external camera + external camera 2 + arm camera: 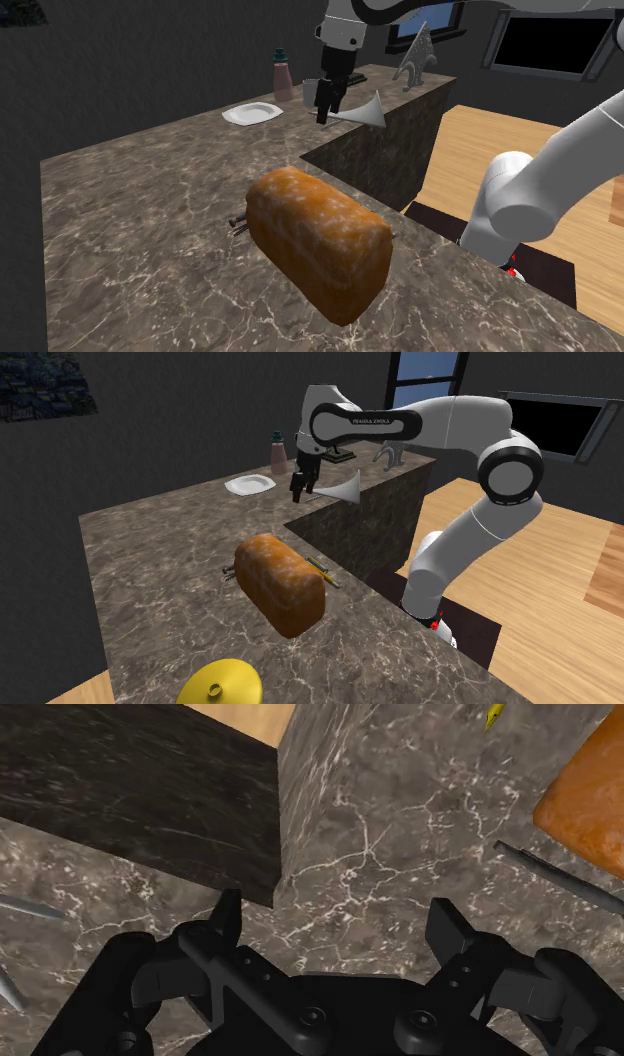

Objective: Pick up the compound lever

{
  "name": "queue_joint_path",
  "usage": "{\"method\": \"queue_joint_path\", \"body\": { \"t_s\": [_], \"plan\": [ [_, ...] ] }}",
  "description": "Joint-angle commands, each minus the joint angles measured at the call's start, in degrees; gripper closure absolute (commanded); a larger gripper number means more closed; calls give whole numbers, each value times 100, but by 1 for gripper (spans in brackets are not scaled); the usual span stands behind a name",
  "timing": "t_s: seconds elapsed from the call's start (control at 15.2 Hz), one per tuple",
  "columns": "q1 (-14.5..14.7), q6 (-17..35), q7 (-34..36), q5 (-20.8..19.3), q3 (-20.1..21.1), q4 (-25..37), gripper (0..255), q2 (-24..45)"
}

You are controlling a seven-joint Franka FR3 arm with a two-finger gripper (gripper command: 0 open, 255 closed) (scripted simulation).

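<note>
The compound lever (322, 570) is a slim dark tool lying flat on the marble counter (130, 230), mostly hidden under a big orange-brown bread loaf (320, 240). Its dark end (238, 226) pokes out on the loaf's far side, and a yellow-tipped end shows on the other side in the second exterior view. In the wrist view a grey bar (560, 876) and a yellow tip (492, 716) lie beside the loaf (590, 794). My gripper (324, 112) hangs open above the counter's inner corner, well away from the loaf. Its fingers (228, 914) stand wide apart with nothing between them.
A silver cone (365, 112) lies right beside the gripper. A white plate (252, 113), a pink bottle (283, 75) and a mug (312, 90) stand behind. A silver ornament (415, 60) sits at the counter's far end. A yellow lid (225, 682) lies near the front edge.
</note>
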Motion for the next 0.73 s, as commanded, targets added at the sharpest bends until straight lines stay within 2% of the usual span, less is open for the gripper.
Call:
{"method": "queue_joint_path", "body": {
  "t_s": [0.0,0.66],
  "plan": [
    [152,182,-129,35,132,79,0,228],
    [793,805,-754,9,771,809,0,1458]
  ]
}}
